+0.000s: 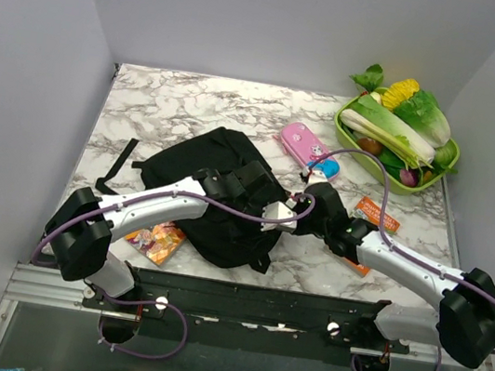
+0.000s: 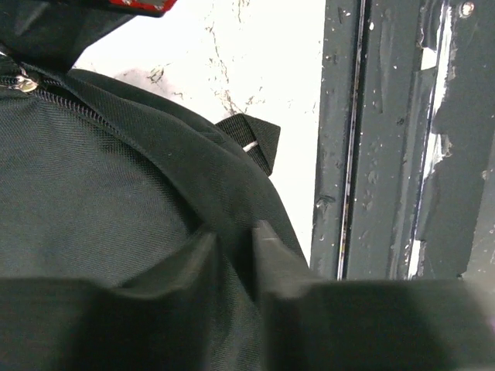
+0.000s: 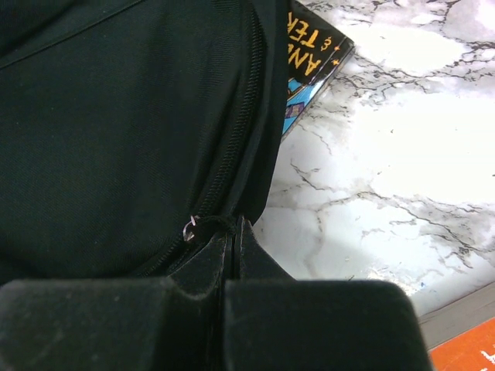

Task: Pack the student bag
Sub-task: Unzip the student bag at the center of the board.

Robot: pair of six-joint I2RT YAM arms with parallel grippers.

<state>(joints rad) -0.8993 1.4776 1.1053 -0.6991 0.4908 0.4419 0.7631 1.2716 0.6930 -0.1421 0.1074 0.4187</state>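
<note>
The black student bag [image 1: 218,195] lies in the middle of the marble table. My left gripper [image 1: 250,184] is over its right part; in the left wrist view its jaws [image 2: 234,251] pinch a fold of the bag's fabric [image 2: 116,178]. My right gripper [image 1: 277,215] is at the bag's right edge. In the right wrist view it [image 3: 233,232] is shut on the black zipper pull cord [image 3: 210,226] by a small metal ring, on the bag's closed zipper [image 3: 232,147].
A pink pencil case [image 1: 305,148] and a green tray of vegetables [image 1: 443,169] lie at the back right. An orange book [image 1: 377,213] lies by the right arm, a colourful packet [image 1: 156,242] at the front left. A book [image 3: 313,46] pokes out beside the bag. The black front rail [image 2: 402,154] is near.
</note>
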